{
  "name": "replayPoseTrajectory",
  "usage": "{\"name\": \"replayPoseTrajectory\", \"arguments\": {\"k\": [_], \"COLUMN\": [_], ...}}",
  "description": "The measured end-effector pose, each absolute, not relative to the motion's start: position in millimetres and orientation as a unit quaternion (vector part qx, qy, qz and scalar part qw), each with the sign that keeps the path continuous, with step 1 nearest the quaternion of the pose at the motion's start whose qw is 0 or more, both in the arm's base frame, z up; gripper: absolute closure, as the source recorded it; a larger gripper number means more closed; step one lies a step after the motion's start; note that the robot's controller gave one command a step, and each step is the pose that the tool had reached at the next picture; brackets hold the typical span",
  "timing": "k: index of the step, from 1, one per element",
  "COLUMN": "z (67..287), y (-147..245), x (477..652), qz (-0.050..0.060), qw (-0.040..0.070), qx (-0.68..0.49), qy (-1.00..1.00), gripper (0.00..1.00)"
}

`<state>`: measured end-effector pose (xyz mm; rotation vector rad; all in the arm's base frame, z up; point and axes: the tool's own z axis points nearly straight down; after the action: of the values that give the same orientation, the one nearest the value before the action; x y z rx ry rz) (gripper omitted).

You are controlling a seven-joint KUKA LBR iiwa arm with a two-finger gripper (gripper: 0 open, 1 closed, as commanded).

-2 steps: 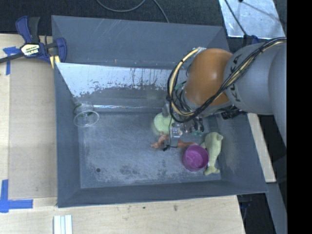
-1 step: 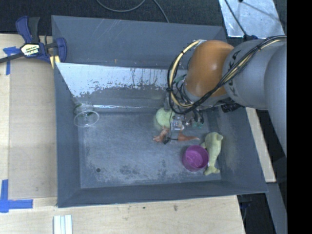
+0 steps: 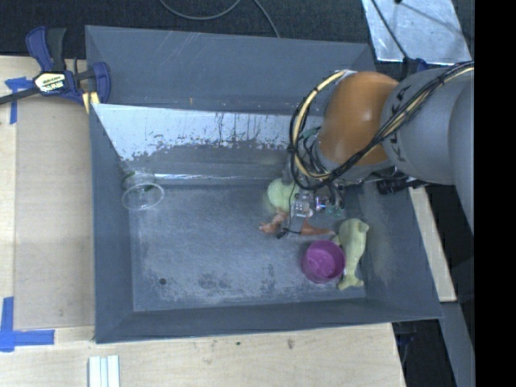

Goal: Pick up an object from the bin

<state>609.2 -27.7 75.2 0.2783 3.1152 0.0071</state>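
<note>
Gripper [image 3: 303,208] hangs low at centre right of the frame. An orange stick [image 3: 310,230] lies just below it in the frame, its long axis running left to right. A pale green ball [image 3: 279,192] sits just to the gripper's left. Whether the gripper is released or clenched I cannot tell. Counted in the bin [image 3: 242,297]: one stick, one ball, one purple cup [image 3: 323,260], one pale figure [image 3: 353,248], one clear glass [image 3: 143,193] far left.
</note>
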Motion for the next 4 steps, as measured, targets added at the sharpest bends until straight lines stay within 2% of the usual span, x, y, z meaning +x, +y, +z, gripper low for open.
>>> {"name": "replayPoseTrajectory", "arguments": {"k": [1, 2, 4], "z": [74, 82, 85], "y": [-38, -59, -59], "x": [615.3, 586.5, 586.1], "qz": [0.003, 0.005, 0.004], "qw": [0.004, 0.018, 0.017], "qx": [0.103, 0.201, 0.2], "qy": [0.995, 0.979, 0.98], "gripper": [0.0, 1.0, 1.0]}}
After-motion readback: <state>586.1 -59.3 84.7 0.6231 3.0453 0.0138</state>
